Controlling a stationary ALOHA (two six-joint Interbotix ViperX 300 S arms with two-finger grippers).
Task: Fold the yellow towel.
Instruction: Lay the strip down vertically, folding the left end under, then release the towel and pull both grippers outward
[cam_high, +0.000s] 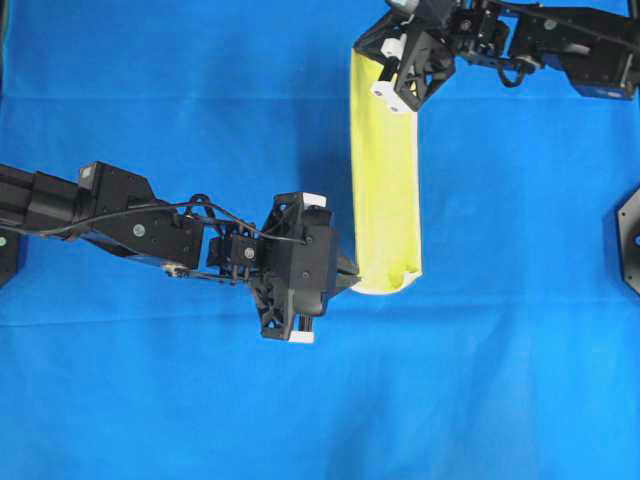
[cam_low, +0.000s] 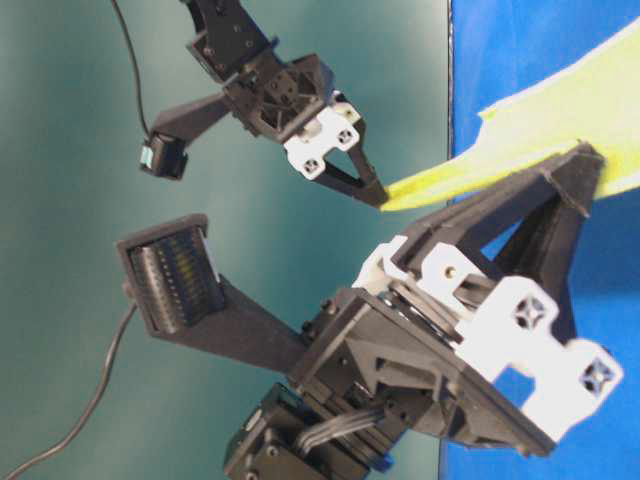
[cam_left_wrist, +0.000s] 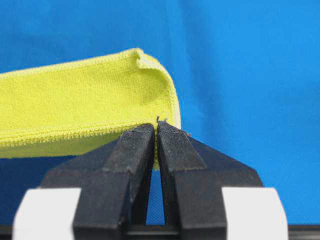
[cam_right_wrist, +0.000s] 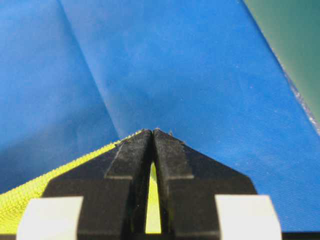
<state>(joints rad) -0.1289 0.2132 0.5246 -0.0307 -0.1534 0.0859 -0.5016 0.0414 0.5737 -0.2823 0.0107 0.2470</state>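
The yellow towel (cam_high: 385, 170) hangs as a long narrow doubled strip above the blue table, stretched between both grippers. My left gripper (cam_high: 352, 280) is shut on its near end; in the left wrist view the hem (cam_left_wrist: 90, 132) is pinched between the black fingertips (cam_left_wrist: 135, 145). My right gripper (cam_high: 362, 50) is shut on the far end; in the right wrist view yellow cloth (cam_right_wrist: 152, 200) shows between the closed jaws. In the table-level view the towel (cam_low: 560, 110) runs from the right gripper (cam_low: 380, 198) to the left gripper (cam_low: 590, 160).
A blue cloth (cam_high: 520, 350) covers the whole table, with soft creases (cam_right_wrist: 95, 85). A black mount (cam_high: 630, 235) stands at the right edge. A teal wall (cam_low: 80, 100) lies behind the table.
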